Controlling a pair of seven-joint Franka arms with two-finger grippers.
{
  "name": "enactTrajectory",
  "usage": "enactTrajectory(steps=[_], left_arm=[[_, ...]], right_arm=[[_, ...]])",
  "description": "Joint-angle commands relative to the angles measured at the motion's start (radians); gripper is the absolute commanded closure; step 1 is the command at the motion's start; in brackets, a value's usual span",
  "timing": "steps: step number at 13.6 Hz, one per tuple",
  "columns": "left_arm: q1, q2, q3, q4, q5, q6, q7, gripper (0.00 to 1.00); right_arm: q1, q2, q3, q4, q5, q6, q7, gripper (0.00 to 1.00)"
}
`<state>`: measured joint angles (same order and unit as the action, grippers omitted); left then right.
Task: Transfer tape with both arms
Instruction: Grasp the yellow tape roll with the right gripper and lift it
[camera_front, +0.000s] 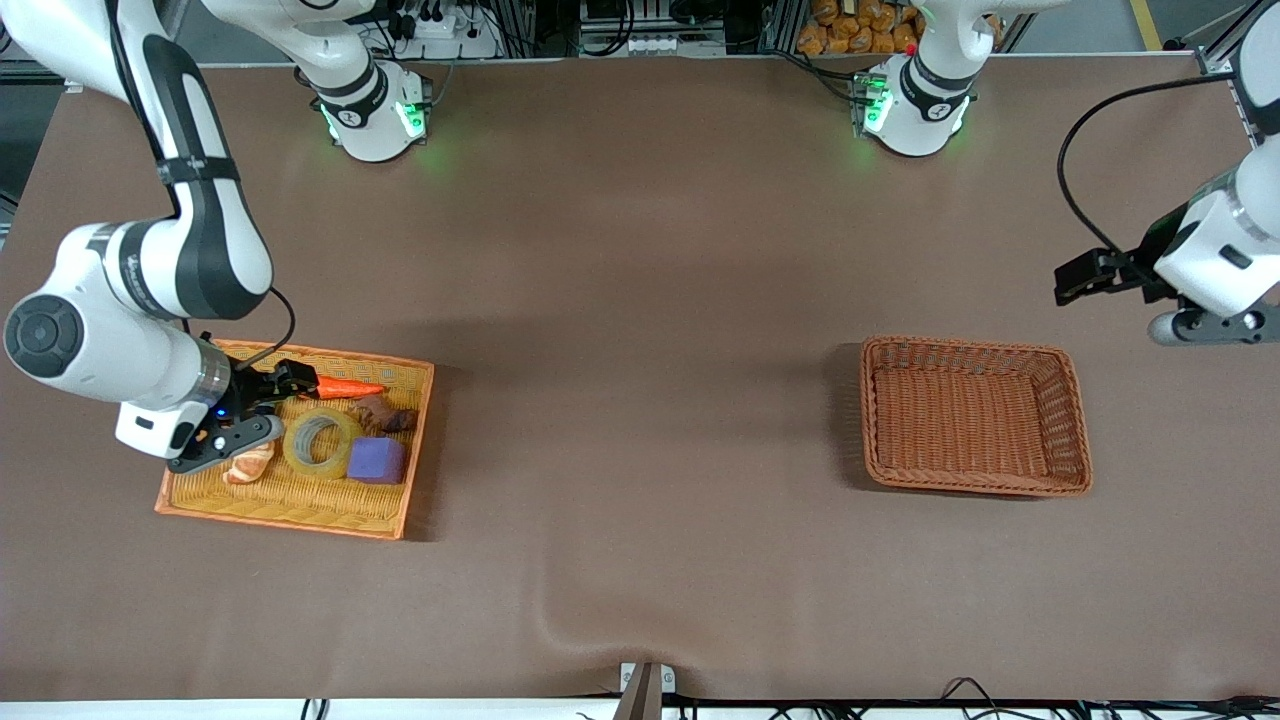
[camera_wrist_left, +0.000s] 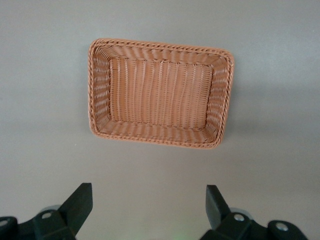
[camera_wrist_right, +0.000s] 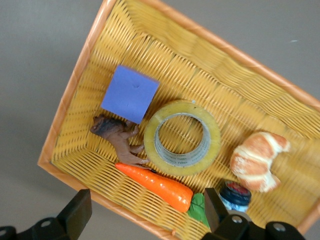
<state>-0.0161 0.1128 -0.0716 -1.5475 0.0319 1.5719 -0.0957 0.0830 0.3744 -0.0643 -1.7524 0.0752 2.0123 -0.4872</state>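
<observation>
The tape (camera_front: 296, 452) is a yellowish translucent ring lying flat in the yellow wicker basket (camera_front: 290, 522), between a purple cube and a croissant. In the right wrist view the tape (camera_wrist_right: 182, 106) lies just past the carrot. My right gripper (camera_front: 225, 440) hangs open and empty over this basket, and in its own view (camera_wrist_right: 146, 210) it is over the rim by the carrot. My left gripper (camera_front: 1205, 325) is up in the air at the left arm's end of the table. It is open and empty (camera_wrist_left: 149, 205) and waits beside the brown basket.
The yellow basket (camera_wrist_right: 65, 107) also holds a purple cube (camera_front: 377, 460), a carrot (camera_front: 350, 389), a brown toy animal (camera_front: 385, 413), a croissant (camera_front: 248, 462) and a small dark round thing (camera_wrist_right: 235, 196). The brown wicker basket (camera_front: 975, 343) (camera_wrist_left: 155, 140) holds nothing.
</observation>
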Motion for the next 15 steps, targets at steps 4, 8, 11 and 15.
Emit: enactTrajectory(steps=[4,8,11,15], left_arm=[[-0.012,0.034,0.000,0.004,0.013,0.036,0.004,0.00],[-0.001,0.045,0.000,0.006,0.013,0.036,0.007,0.00],[-0.010,0.039,0.000,0.007,0.011,0.027,0.005,0.00],[-0.013,0.038,-0.004,0.009,0.011,0.027,0.008,0.00]], right_arm=[[-0.029,0.139,0.004,-0.024,0.090,0.085,-0.276,0.00],[-0.025,0.204,0.004,-0.025,0.132,0.083,-0.289,0.11],[-0.022,0.216,0.004,-0.025,0.132,0.083,-0.289,0.58],[-0.017,0.202,0.003,-0.016,0.130,0.056,-0.291,1.00]])
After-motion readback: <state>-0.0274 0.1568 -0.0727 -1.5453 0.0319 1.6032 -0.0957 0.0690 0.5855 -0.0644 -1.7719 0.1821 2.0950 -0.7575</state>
